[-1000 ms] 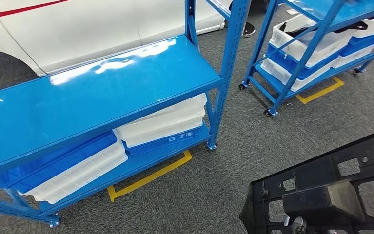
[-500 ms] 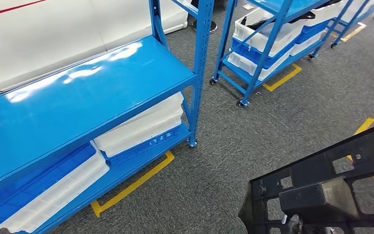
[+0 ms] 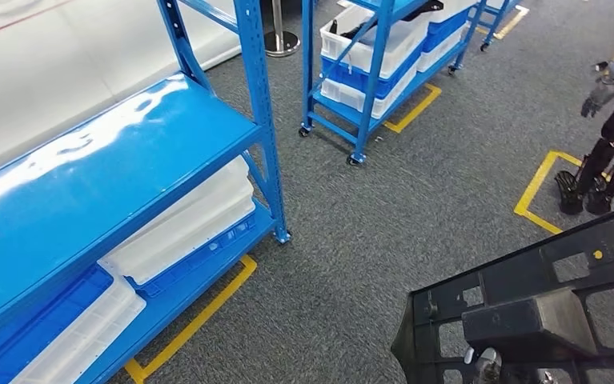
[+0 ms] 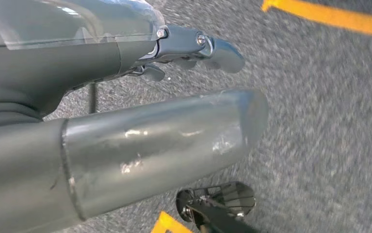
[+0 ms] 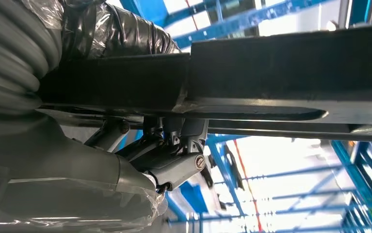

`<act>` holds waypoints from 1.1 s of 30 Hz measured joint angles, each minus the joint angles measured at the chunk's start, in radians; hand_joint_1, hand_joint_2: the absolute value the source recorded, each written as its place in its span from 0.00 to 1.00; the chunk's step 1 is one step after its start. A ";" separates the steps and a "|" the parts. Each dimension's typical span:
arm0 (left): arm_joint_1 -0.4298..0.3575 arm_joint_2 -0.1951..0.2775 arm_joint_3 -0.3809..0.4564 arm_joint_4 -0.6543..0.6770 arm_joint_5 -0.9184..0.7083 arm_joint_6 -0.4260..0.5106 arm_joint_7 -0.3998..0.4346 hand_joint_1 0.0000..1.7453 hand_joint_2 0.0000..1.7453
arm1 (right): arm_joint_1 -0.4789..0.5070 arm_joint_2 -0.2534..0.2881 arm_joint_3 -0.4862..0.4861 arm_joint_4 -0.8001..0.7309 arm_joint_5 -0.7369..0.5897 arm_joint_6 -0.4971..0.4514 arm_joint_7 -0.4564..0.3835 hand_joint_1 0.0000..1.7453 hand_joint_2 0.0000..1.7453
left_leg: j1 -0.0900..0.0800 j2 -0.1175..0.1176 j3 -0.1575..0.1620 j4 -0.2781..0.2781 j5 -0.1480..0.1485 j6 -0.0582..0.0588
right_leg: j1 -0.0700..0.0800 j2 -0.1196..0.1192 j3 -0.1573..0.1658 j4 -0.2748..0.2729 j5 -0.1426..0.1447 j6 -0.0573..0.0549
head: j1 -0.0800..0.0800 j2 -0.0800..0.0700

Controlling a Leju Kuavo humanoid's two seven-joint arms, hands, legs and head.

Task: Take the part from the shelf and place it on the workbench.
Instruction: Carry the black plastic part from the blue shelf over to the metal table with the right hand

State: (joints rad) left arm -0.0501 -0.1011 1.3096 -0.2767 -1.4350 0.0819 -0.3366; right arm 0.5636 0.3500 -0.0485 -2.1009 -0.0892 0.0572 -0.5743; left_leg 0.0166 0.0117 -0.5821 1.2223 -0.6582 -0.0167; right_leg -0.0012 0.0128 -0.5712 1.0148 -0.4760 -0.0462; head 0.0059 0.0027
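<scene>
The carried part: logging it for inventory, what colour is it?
Black, clearest in the head view: the part.

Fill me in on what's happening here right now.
The robot is carrying a black plastic part, a flat frame with cut-outs, gripped by its right hand from beneath. Its left hand hangs over the grey carpet holding nothing. A blue shelf rack with white and blue trays on its lower level stands to the left, and another humanoid robot stands on a yellow floor marking further off. No workbench is visible yet.
</scene>
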 joint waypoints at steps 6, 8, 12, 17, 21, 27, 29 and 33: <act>0.002 0.000 0.000 0.001 -0.003 0.000 0.000 0.00 0.00 | -0.002 0.000 0.001 0.000 -0.021 -0.022 0.020 1.00 1.00 | 0.007 -0.071 0.029 -0.134 0.124 0.001 | -0.002 0.082 -0.009 0.031 -0.013 0.013 | 0.000 0.000; 0.003 -0.003 0.000 0.001 -0.006 0.000 0.001 0.00 0.00 | -0.005 0.001 0.002 -0.001 -0.024 -0.026 0.029 1.00 1.00 | 0.009 -0.116 0.045 -0.181 0.133 0.006 | -0.003 0.106 -0.022 0.043 -0.015 0.025 | 0.000 0.000; 0.002 -0.013 0.000 0.001 -0.008 0.003 0.004 0.00 0.00 | -0.006 0.001 -0.001 -0.004 -0.031 -0.026 0.046 1.00 1.00 | 0.008 -0.072 0.050 -0.194 0.141 0.029 | -0.007 0.089 -0.048 0.069 -0.024 0.047 | 0.000 0.000; 0.004 -0.015 0.000 0.001 -0.009 0.003 0.005 0.00 0.00 | -0.011 0.001 -0.003 -0.006 -0.033 -0.024 0.052 1.00 1.00 | 0.004 0.014 0.054 -0.199 0.138 0.043 | -0.012 -0.007 -0.169 0.309 -0.128 0.064 | 0.001 0.000; 0.000 -0.018 0.000 0.001 -0.010 0.002 0.007 0.00 0.00 | -0.012 0.001 -0.004 -0.006 -0.035 -0.024 0.056 1.00 1.00 | 0.001 0.064 0.067 -0.198 0.126 0.032 | -0.008 -0.056 -0.061 0.112 -0.028 0.057 | 0.001 0.000; -0.006 -0.023 0.000 0.001 -0.014 0.002 0.010 0.00 0.00 | -0.011 0.001 -0.007 -0.011 -0.035 -0.027 0.067 1.00 1.00 | -0.001 0.081 0.089 -0.193 0.098 0.003 | 0.002 -0.042 -0.016 0.022 -0.012 0.026 | 0.000 0.000; -0.006 -0.023 0.000 0.001 -0.014 0.003 0.010 0.00 0.00 | -0.012 0.002 -0.007 -0.012 -0.036 -0.027 0.069 1.00 1.00 | 0.002 0.027 0.050 -0.105 0.046 0.000 | -0.002 -0.023 -0.009 0.012 -0.008 0.014 | 0.000 0.000; 0.003 -0.025 0.000 0.001 -0.018 0.003 0.010 0.00 0.00 | -0.013 0.004 -0.007 -0.013 -0.038 -0.027 0.070 1.00 1.00 | 0.002 -0.006 -0.054 0.073 0.002 0.001 | 0.002 0.033 -0.003 0.014 -0.013 0.007 | 0.000 0.000</act>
State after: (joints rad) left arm -0.0473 -0.1257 1.3096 -0.2758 -1.4527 0.0848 -0.3262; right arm 0.5504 0.3540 -0.0557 -2.1138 -0.1269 0.0304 -0.5041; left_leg 0.0187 0.0058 -0.6362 1.2958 -0.6564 -0.0157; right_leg 0.0011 0.0462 -0.5743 1.0292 -0.4886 -0.0396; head 0.0054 0.0027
